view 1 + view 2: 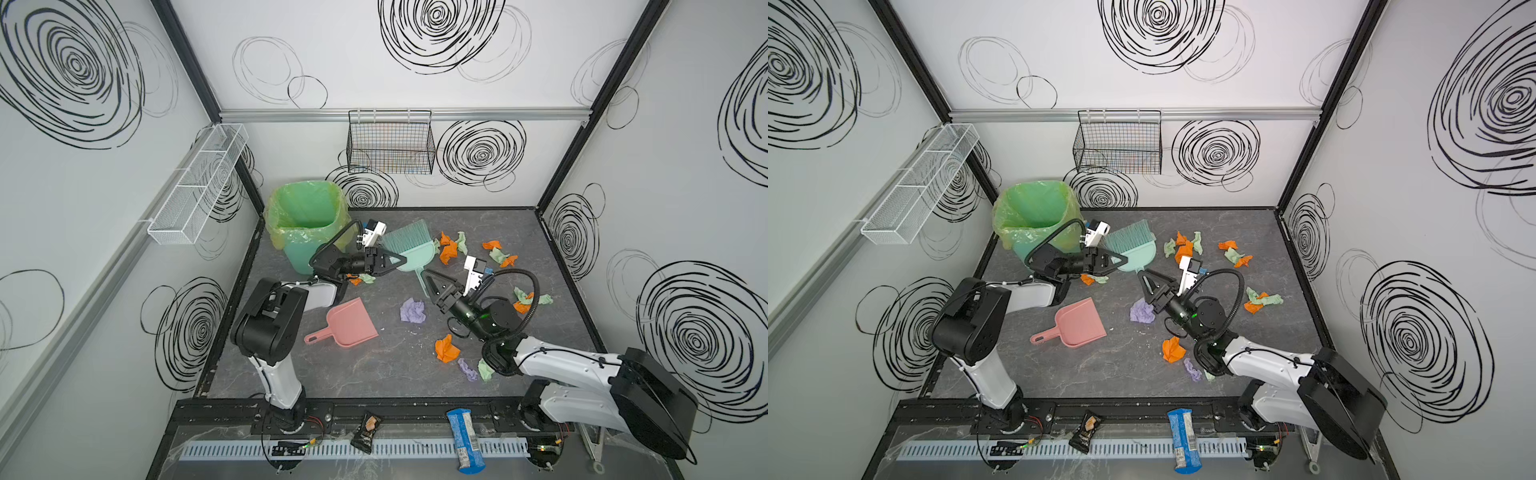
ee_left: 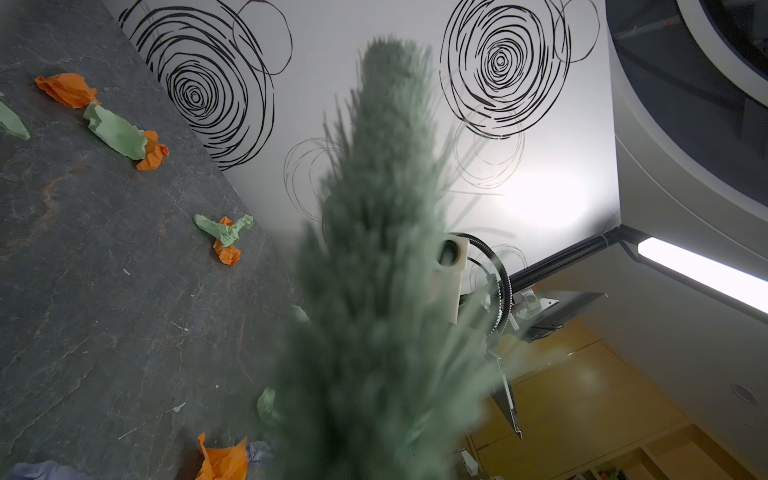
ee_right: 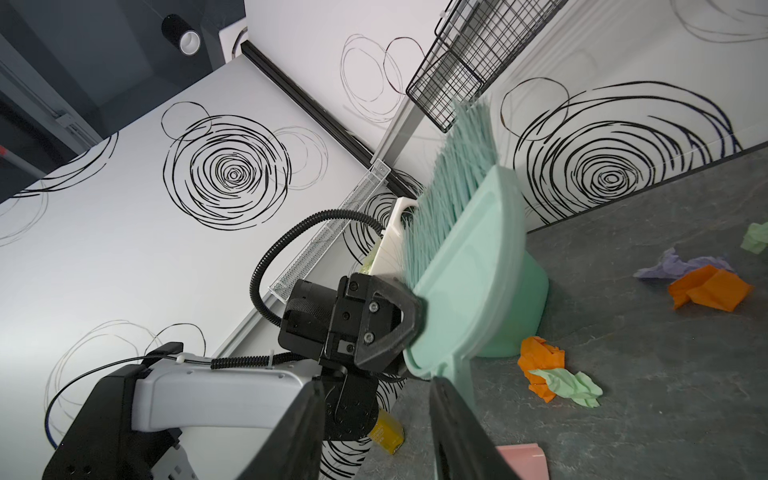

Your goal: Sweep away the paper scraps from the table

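Right wrist view: mint-green plastic hand brush tilted, bristles up, over the dark grey marbled table; left gripper clamped tight on the edge of the brush head; right gripper with jaws apart, clear gap between its fingers, brush handle just beside one of them.

Both top views: crumpled paper scraps all lying on the table, mostly over its right half; orange-and-green pair just beside the left gripper, partly hidden by it; large lavender wad just beside the right gripper, on the dustpan side; back cluster beyond the brush head, near the rear wall; further orange and green wads behind the right gripper's cable loop and beside the right forearm.

Counted in a top view: seven orange, six pale green, two lavender, though overlapping wads may hide one or two more; one brush; one pink plastic dustpan lying flat near the left arm, well apart from both grippers; one green bin with a yellow-green bag liner in the back left corner; two grippers.
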